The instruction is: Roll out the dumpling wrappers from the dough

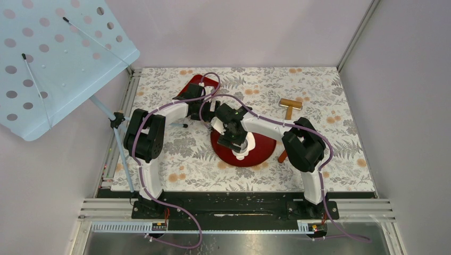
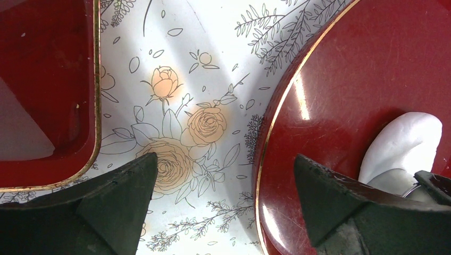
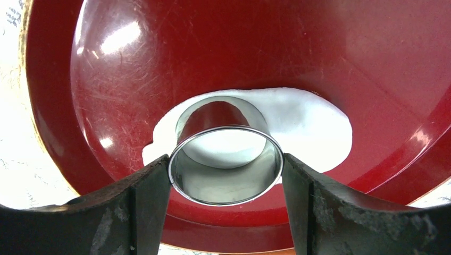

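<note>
A white dough sheet [image 3: 314, 127] lies on the round red plate [image 3: 159, 64]. My right gripper [image 3: 226, 175] is shut on a shiny metal ring cutter [image 3: 223, 186] that stands on the dough; dough shows inside the ring. In the top view the right gripper [image 1: 237, 139] is over the plate [image 1: 263, 154]. My left gripper [image 2: 226, 175] is open and empty, low over the floral table between the plate's rim [image 2: 361, 69] and a red rectangular tray [image 2: 42, 64]. The dough's edge [image 2: 409, 138] shows at its right. No separate cut wrapper disc shows clearly.
The red tray [image 1: 198, 84] lies at the back left, with a pale patch [image 2: 21, 133] in it that I cannot identify. A wooden roller [image 1: 290, 104] lies at the back right. Its wooden handle [image 1: 283, 156] sticks out by the right arm's elbow.
</note>
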Motion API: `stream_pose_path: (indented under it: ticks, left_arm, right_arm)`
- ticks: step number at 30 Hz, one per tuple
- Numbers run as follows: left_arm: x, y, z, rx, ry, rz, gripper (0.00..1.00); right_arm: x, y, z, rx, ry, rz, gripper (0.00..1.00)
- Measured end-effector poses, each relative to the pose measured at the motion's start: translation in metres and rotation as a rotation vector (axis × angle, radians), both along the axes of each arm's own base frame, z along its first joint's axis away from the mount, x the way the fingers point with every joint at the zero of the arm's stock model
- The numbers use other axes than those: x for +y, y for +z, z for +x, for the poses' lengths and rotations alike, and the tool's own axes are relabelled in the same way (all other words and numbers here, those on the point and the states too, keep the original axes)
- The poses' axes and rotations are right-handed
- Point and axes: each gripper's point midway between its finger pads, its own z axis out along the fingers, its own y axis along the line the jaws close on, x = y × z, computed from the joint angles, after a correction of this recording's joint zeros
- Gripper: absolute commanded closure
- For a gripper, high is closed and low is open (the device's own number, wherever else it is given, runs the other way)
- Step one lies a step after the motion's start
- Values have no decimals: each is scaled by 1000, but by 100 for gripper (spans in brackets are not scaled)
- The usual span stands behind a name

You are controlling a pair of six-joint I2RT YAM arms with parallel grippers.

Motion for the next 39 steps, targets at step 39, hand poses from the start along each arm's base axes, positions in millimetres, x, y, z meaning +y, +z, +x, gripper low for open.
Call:
stream_pose_path:
  ticks: [39]
  left_arm:
    - [0,0,0,2,6,-3,2]
  right_arm:
    - [-4,-2,0,-6,83,-56,45]
